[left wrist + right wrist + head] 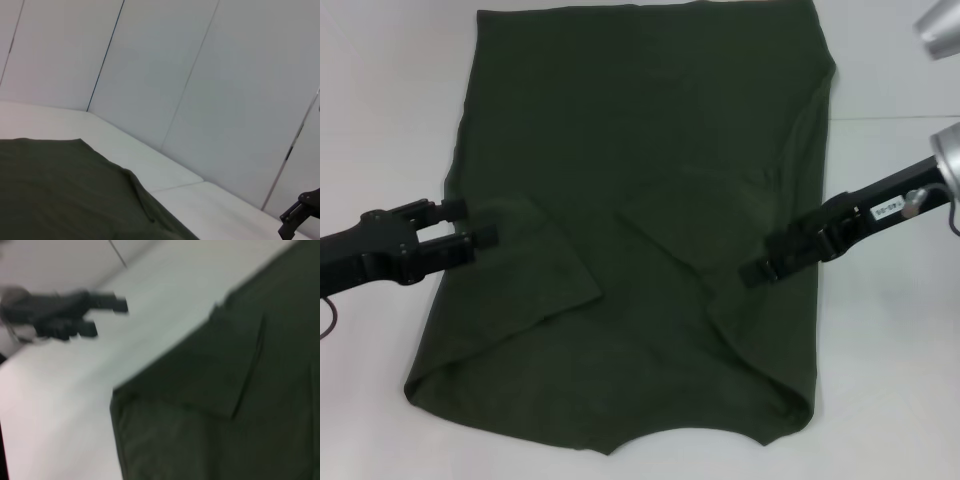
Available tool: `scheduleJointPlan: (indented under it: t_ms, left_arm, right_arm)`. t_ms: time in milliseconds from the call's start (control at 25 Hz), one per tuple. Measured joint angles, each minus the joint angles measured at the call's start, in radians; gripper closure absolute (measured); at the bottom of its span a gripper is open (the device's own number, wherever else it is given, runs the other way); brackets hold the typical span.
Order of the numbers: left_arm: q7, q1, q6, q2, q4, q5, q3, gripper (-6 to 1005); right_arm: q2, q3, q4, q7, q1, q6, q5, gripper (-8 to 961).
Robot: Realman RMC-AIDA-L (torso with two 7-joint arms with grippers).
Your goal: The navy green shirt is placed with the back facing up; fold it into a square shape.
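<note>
**Sleeves folded in, both grippers at the shirt's sides**

The navy green shirt [640, 200] lies flat, back up, spanning the tabletop [380, 120] from far edge to near edge; both sleeves are turned inward. Left gripper [478, 225] sits at the shirt's left edge, fingers spread, holding nothing. Right gripper [757, 268] rests over the right side (finger state: cannot tell). Risk: dragging cloth could unfold the sleeve flaps, skewing the square.
</note>
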Motion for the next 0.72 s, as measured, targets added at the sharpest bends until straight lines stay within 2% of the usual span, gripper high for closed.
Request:
scheduleJointPlan:
  t_ms: [160,360,720]
  left_arm:
    - [0.012,0.001,-0.005,-0.002,0.001,0.021,0.005,237]
    - [0.026,0.003,-0.007,-0.003,0.001,0.033,0.004,236]
    - [0.045,0.001,-0.010,-0.005,-0.005,0.034,0.005,236]
  right_arm:
    - [0.017,-0.055,-0.001,0.044,0.030,0.013,-0.078,19]
    - [0.034,-0.124,-0.003,0.039,0.036,0.098,-0.134,19]
    - [0.054,-0.155,-0.004,-0.202,0.035,0.163,-0.145,20]
